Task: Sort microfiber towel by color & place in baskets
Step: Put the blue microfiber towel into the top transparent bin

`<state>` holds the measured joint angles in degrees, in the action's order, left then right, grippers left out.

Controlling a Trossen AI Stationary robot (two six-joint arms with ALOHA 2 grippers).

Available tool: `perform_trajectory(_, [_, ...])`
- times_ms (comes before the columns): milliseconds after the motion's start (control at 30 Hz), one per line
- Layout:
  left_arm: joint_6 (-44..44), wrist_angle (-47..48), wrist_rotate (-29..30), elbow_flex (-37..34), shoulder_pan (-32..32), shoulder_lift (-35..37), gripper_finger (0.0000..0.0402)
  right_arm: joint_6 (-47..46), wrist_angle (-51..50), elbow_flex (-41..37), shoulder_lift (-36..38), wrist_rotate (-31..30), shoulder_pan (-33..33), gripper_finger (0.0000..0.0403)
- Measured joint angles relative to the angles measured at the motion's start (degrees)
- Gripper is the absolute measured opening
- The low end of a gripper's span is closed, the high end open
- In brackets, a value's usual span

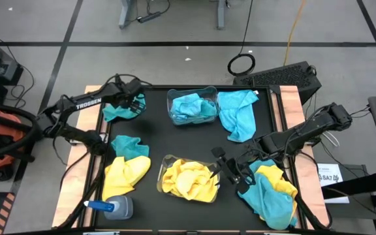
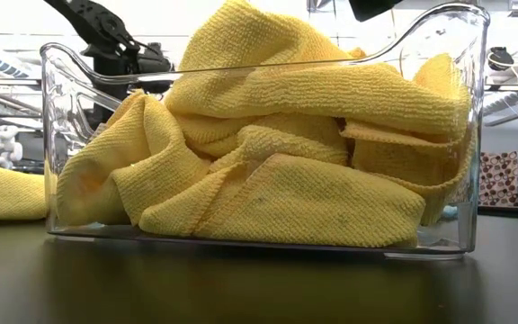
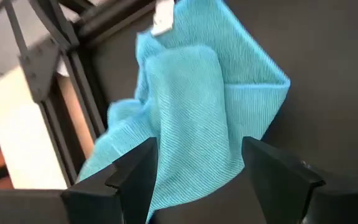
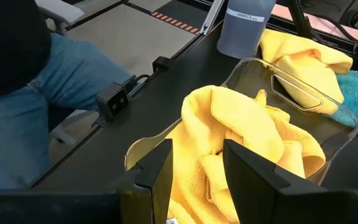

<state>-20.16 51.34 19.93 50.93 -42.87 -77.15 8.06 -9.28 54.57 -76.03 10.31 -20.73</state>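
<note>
The left gripper hangs over a turquoise towel at the far left corner of the table, its jaws apart with the cloth showing between them; whether they touch it cannot be told. The right gripper hovers at the right end of the near basket, jaws parted and holding nothing, with yellow cloth below them. That basket is clear plastic with rounded corners and is heaped with bright yellow towels whose folds rise above its rim. Beyond it, at the far edge, the second basket holds bunched turquoise towels, and a loose turquoise towel lies just beside it on the right. On the left, a turquoise cloth partly overlaps a yellow cloth; near the right corner a mixed pile of turquoise and yellow lies beside the right arm. A clear spray bottle with a blue cap stands upright at the near left. The table has a matte black top framed by pale wooden side boards. Around it is a grey floor marked with dark lines, cables, and a black box-like case past the far right corner. In the right wrist view a person's leg in blue jeans is close to the table's edge.
</note>
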Motion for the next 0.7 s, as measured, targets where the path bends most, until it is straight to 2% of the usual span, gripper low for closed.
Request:
perform_trajectory(167, [-0.52, -1.69, -1.71, -2.06, -0.88, -4.44, 0.024, 0.1, 0.11, 0.0, -0.28, -0.02, -0.24, 0.0132])
perform_trajectory(333, [-2.01, -3.43, 0.17, -2.31, -1.96, -9.47, 0.024, 0.05, 0.5, 0.01, -0.96, -0.15, -1.68, 0.0132])
perform_trajectory(500, [-1.71, -7.95, -5.24, -2.31, -3.68, -13.81, 0.024, -0.69, 0.18, 0.0, -1.66, -0.11, -3.08, 0.0132])
perform_trajectory(700, [-0.8, -8.78, -7.98, -1.91, -5.92, -18.13, 0.024, -1.4, -0.28, 0.01, -1.84, -0.99, -4.44, 0.0132])
